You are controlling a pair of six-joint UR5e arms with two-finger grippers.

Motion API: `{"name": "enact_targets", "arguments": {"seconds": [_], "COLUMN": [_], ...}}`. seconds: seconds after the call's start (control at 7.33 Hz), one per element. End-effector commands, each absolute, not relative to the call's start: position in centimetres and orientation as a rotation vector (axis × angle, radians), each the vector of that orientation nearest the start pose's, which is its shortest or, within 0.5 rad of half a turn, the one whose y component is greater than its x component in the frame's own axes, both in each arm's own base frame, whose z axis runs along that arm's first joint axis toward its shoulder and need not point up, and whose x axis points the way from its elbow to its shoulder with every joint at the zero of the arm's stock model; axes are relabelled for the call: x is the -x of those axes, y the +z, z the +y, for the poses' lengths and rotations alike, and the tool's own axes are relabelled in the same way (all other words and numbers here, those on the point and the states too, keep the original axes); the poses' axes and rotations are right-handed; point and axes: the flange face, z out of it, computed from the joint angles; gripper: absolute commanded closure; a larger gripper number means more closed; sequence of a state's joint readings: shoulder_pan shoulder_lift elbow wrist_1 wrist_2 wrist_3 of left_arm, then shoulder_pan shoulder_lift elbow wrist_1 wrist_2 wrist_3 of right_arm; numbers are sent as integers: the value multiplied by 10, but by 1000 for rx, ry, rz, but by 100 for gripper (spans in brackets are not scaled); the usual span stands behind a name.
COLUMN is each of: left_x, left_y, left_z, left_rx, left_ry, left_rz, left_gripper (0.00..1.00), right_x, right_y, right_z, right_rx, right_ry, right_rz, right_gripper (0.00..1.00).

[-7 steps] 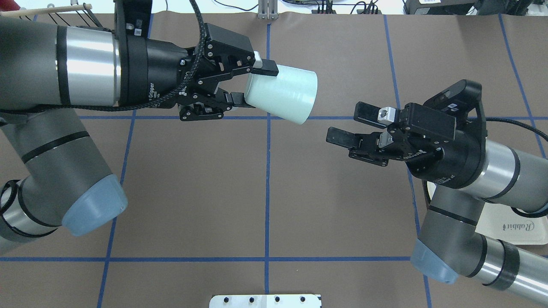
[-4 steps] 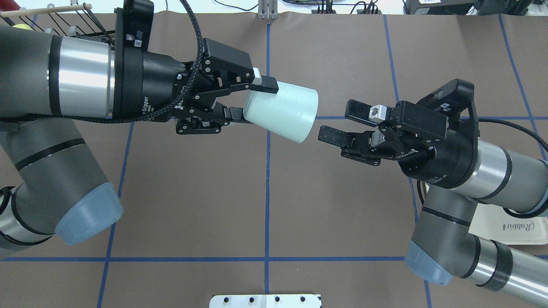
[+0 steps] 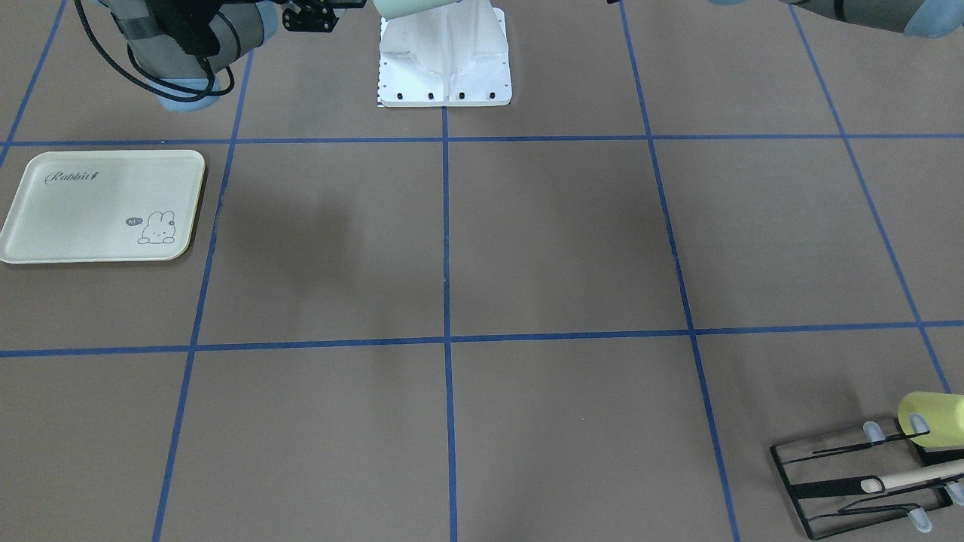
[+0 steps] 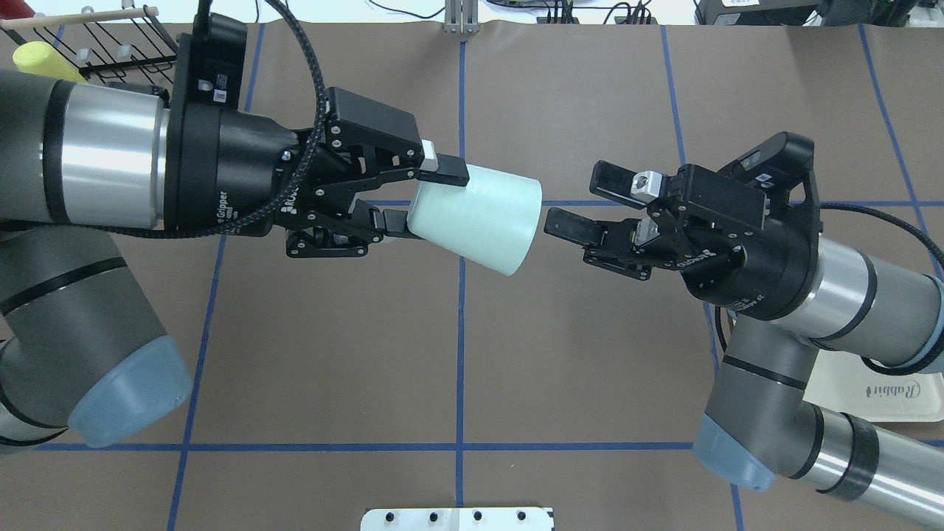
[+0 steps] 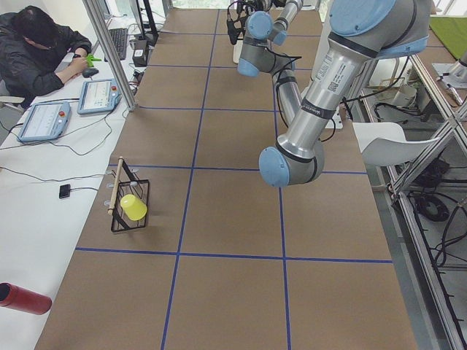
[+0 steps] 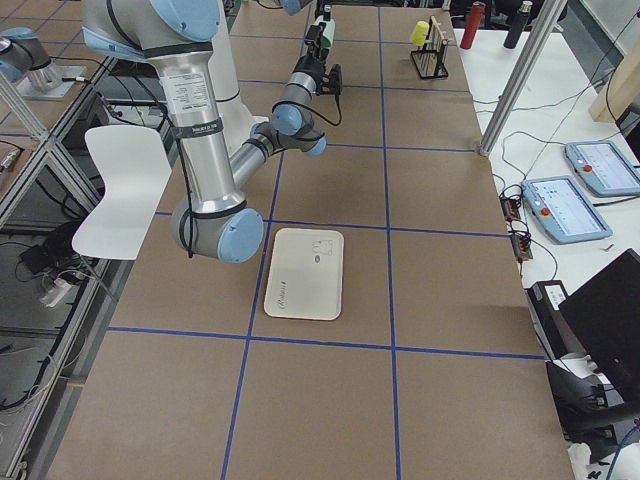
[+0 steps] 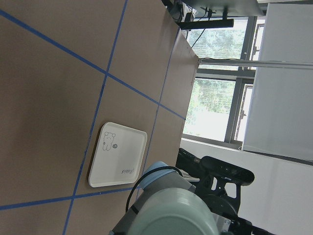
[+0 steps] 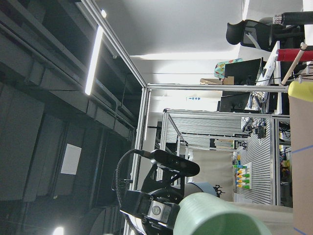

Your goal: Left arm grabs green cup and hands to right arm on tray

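Overhead exterior: high behind the robot, aimed forward and down, close on the green cup [image 4: 476, 217] above the table [image 4: 332, 354]. Front-facing: across the table, facing the robot, tilted steeply down, white base plate [image 3: 444, 68] at top; shares the cream tray [image 3: 90, 218] and black wire rack [image 3: 828, 488] with the 2 distant end views, each aimed along the table's length. 2 wrist cameras: rolled sideways, very near, green cup at the bottom edge; from the left wrist, cream tray too.

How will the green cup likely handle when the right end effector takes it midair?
Probably light: the left end effector holds the green cup sideways by its narrow end alone. Its smooth, tapered wall could slip as the open right end effector closes. Dropped on its side, it would likely roll.
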State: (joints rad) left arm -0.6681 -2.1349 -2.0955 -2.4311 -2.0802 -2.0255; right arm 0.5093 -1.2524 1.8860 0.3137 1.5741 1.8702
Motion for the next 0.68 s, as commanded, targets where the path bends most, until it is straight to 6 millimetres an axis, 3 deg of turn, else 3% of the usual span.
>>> {"name": "enact_targets", "arguments": {"seconds": [0.0, 0.55], "left_x": [-306, -314], "left_y": [48, 52], "left_z": [-345, -345], "left_rx": [131, 135], "left_ry": [-274, -285], "left_rz": [1910, 1901], "left_gripper": [100, 100], "right_x": [313, 318], "right_y": [186, 168], "right_z": [-328, -331], "right_rx": [-264, -264], "right_ry": [339, 352], "right_rz": [-2509, -2508], "right_gripper": [11, 15]}}
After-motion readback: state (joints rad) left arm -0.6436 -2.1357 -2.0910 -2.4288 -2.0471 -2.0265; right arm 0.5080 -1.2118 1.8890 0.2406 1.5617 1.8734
